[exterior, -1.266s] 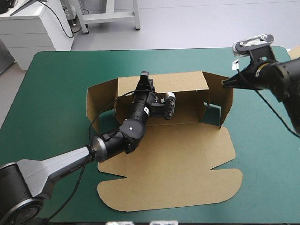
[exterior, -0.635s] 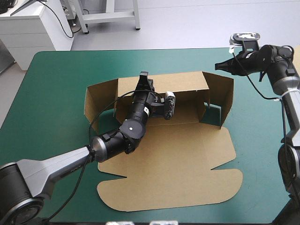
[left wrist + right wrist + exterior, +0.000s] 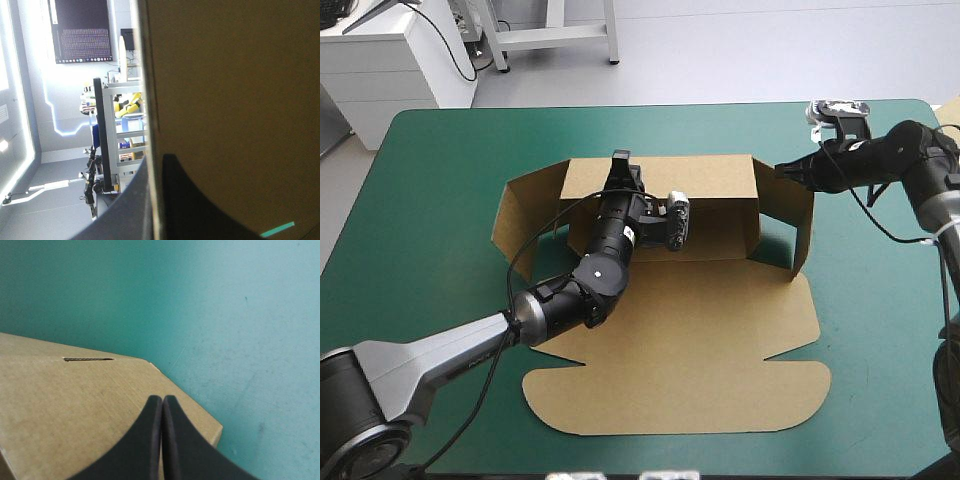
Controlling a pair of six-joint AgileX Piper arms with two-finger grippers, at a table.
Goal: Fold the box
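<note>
The brown box (image 3: 700, 330) lies mid-table with its lid panel flat toward the near edge. Its back wall (image 3: 720, 185) and both side walls stand raised. My left gripper (image 3: 622, 163) sits at the top edge of the back wall, the arm lying across the box floor. In the left wrist view the board (image 3: 235, 100) runs edge-on between the two black fingers, so the left gripper (image 3: 152, 167) is shut on it. My right gripper (image 3: 782, 170) points at the top of the right side wall (image 3: 790, 215). In its own view the right gripper (image 3: 162, 399) is shut, with its tip over the brown board (image 3: 75, 400).
Teal-green cover (image 3: 430, 180) lies bare on all sides of the box, widest at the left and the right. The left side wall (image 3: 520, 215) angles outward. Beyond the board's corner the right wrist view shows only cover (image 3: 235, 315).
My right gripper has come down and leftward from above the far right corner to the right side wall. The box has shifted slightly left and its left wall has swung outward.
</note>
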